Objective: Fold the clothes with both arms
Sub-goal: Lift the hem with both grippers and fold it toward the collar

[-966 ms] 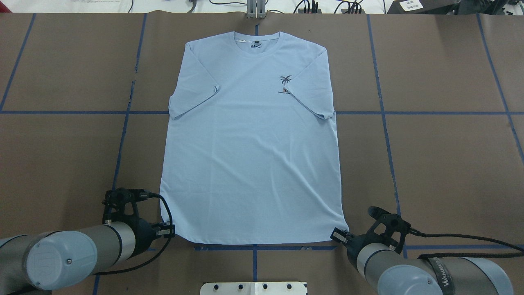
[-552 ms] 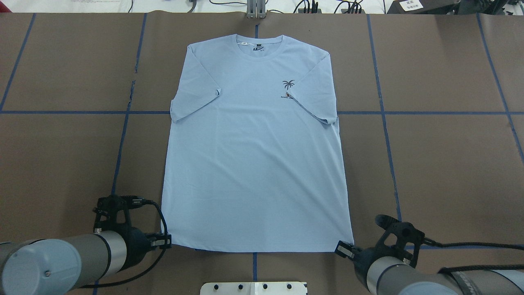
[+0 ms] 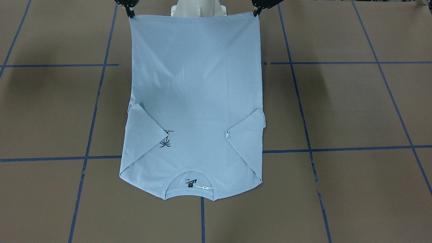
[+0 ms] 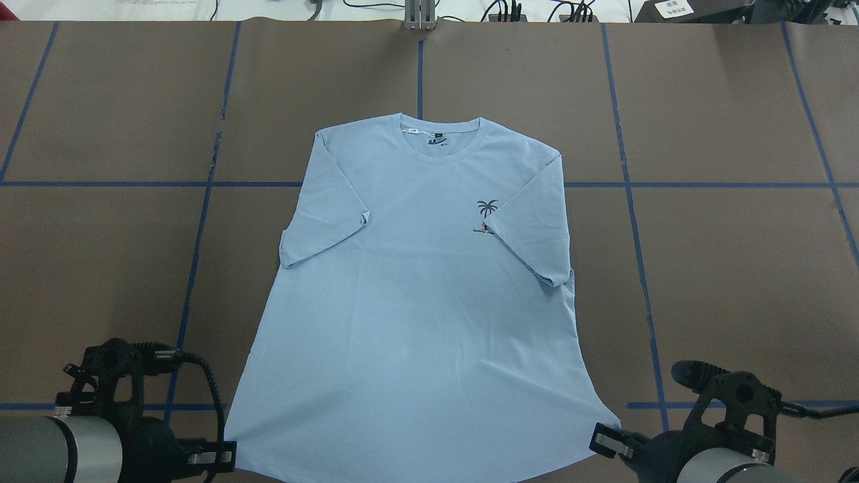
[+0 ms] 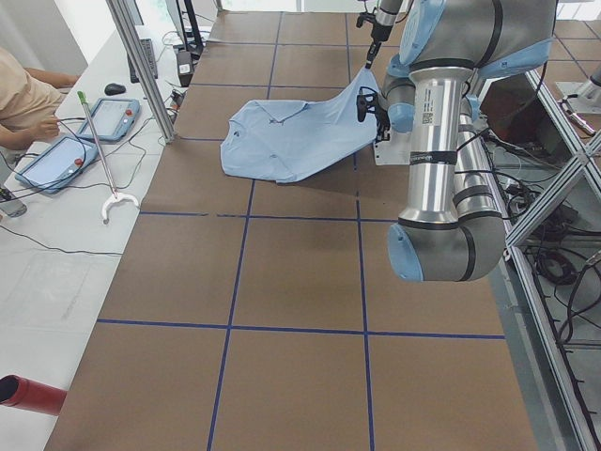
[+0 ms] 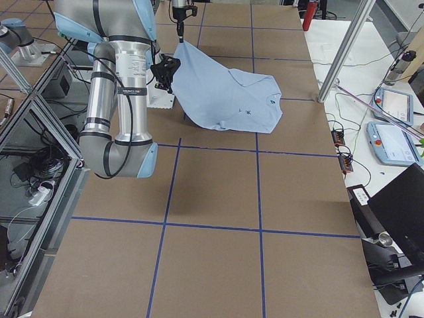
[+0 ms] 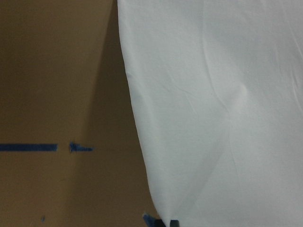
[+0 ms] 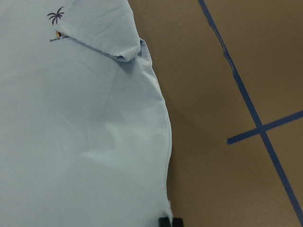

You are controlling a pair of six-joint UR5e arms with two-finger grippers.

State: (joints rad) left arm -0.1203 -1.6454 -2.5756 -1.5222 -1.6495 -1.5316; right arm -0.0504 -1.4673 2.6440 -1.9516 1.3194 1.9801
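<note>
Brown table [image 4: 100,268] bore the T-shirt [image 4: 416,302] at centre frame, sleeves folded in. Its lifted hem corners were pinched by the left gripper [image 4: 227,456] and right gripper [image 4: 600,439]. The next move probably called for carrying the hem evenly toward the collar [image 4: 439,131].

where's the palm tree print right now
In the overhead view the palm-tree print is on the T-shirt's chest, right of centre. It lies below the collar, right against the edge of the folded-in sleeve on the robot's right.
</note>
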